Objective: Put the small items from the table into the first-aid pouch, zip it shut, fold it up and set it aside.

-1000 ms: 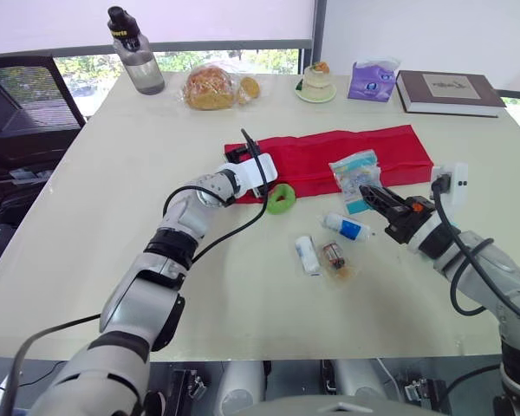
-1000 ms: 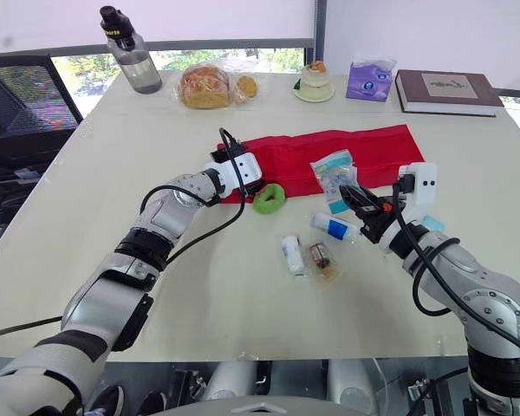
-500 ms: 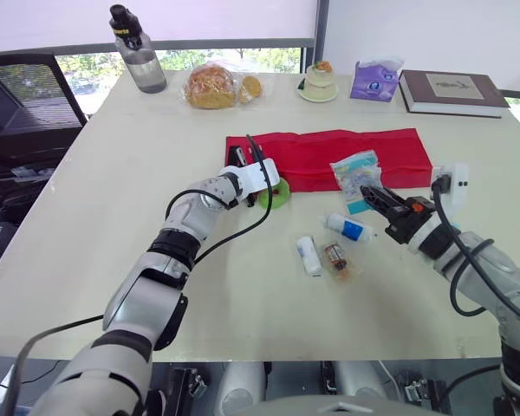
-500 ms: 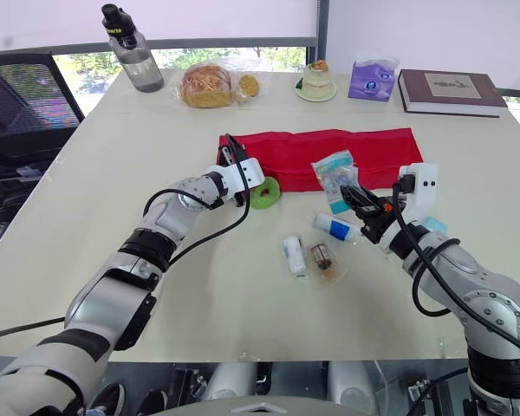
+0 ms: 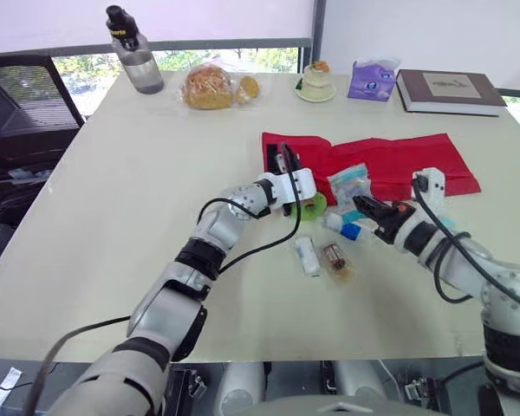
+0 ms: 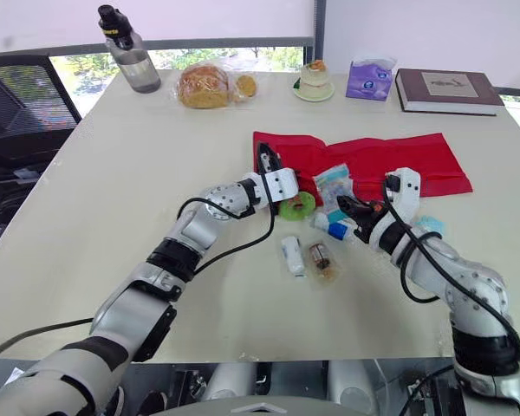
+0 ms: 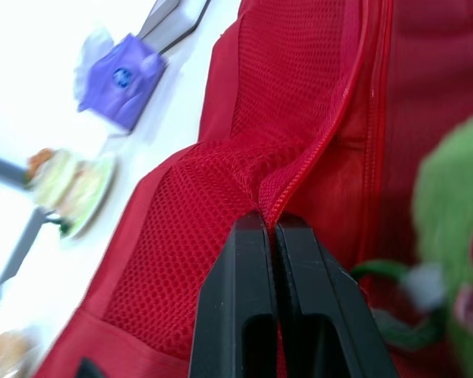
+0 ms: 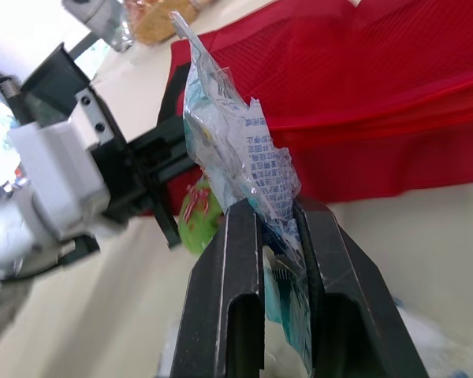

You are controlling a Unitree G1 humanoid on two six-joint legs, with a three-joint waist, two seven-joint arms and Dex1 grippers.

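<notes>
- left gripper (image 7: 270, 228) pinches the red mesh pouch (image 5: 399, 160) by its bunched zipper edge
- right gripper (image 8: 274, 209) clamps a crinkly clear plastic packet (image 8: 236, 150)
- green ring (image 5: 313, 206) sits just beside the pouch, between the grippers

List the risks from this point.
The left end effector pinches only a thin fold of mesh on the red pouch; it could slip out and let the fold drop.
The right end effector grips the floppy packet, mostly standing free; it may buckle against the pouch.
The green roll lies beside the left end effector and could get knocked away.
</notes>
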